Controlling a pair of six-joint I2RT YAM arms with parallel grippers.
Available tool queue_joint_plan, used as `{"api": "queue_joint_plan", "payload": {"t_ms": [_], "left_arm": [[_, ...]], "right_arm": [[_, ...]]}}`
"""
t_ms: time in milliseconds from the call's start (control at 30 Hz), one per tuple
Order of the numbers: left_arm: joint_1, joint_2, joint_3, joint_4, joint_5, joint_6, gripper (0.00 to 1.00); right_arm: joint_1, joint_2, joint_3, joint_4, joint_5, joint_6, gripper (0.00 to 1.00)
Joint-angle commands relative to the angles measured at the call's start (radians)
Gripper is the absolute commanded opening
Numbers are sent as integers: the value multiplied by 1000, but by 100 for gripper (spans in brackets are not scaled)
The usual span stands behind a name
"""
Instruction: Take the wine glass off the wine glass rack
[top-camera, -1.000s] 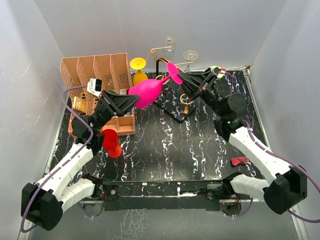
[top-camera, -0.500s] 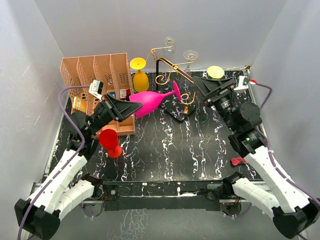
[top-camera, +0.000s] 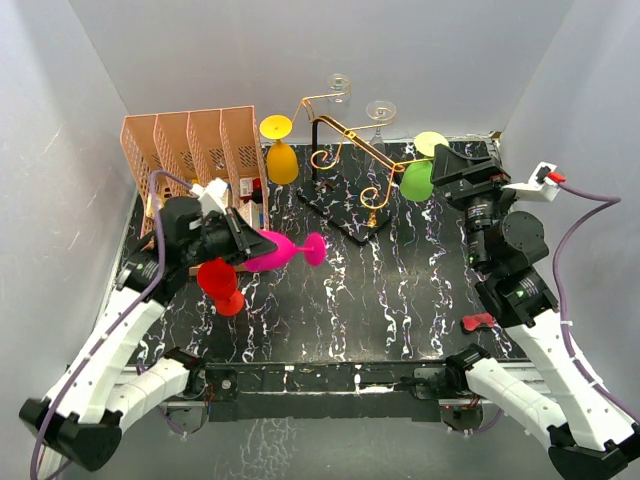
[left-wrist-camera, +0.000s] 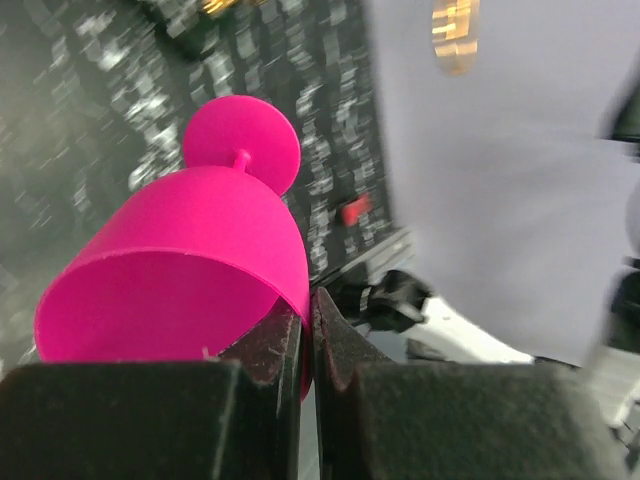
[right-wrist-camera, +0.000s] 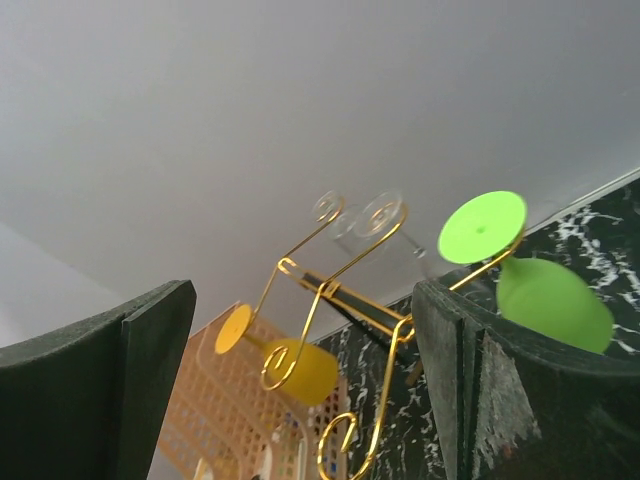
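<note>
Noted off the rack (top-camera: 317, 150): pink glass (top-camera: 275, 250), lying near horizontal to the rack's left-front, well apart from its gold arms, foot pointing back toward the rack base. Held above the table (top-camera: 400, 290), just beside a red glass (top-camera: 220, 285) standing further from the rack.

Left gripper (top-camera: 245, 243) — jaws shut on the bowl wall at the rim, one pad inside and one outside, as seen in the wrist view. Right gripper (top-camera: 447, 172) — jaws wide apart, holding nothing, at the rack's right side, next to a green glass (top-camera: 417, 180) hanging there.

Also hanging on the rack: yellow glass (top-camera: 282, 160) on its left arm, clear glass (top-camera: 378, 112) at its back.

Handling, judged from appearance only:
- Looks like moulded plastic: probably light, stiff, unlikely to shatter.
- Smooth, glossy wall, so likely slippery under a narrow pinch.
- Rim pinch sits far from the foot; likely to pivot or swing if jolted.
- Better purchase probably at the stem under the bowl, or across the bowl; no sign of slip at present.

Removal from the rack judged done for the pink glass; setting down not yet done.
</note>
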Motion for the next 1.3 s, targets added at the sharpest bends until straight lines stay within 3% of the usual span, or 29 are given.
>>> {"api": "queue_joint_plan", "payload": {"t_ms": [0, 167, 333, 433, 567, 800, 1267], "left_arm": [[-38, 70, 92, -288, -123, 127, 0], [-130, 204, 194, -442, -272, 177, 0], [-256, 335, 274, -551, -423, 184, 0], [-295, 417, 336, -620, -504, 201, 0], [-306, 500, 381, -649, -504, 224, 0], [-317, 544, 399, -726, -576, 240, 0], [-317, 569, 338, -668, -577, 268, 1]], "right_arm": [[-1, 6, 46, -10, 174, -55, 99], [-2, 40, 91, -68, 232, -62, 99], [-1, 24, 111, -80, 169, -169, 99], [-1, 4, 89, -38, 35, -328, 99], [-1, -12, 35, 42, -35, -354, 99], [-1, 11, 43, 11, -16, -337, 99], [-1, 16, 46, 4, -6, -328, 99]]}}
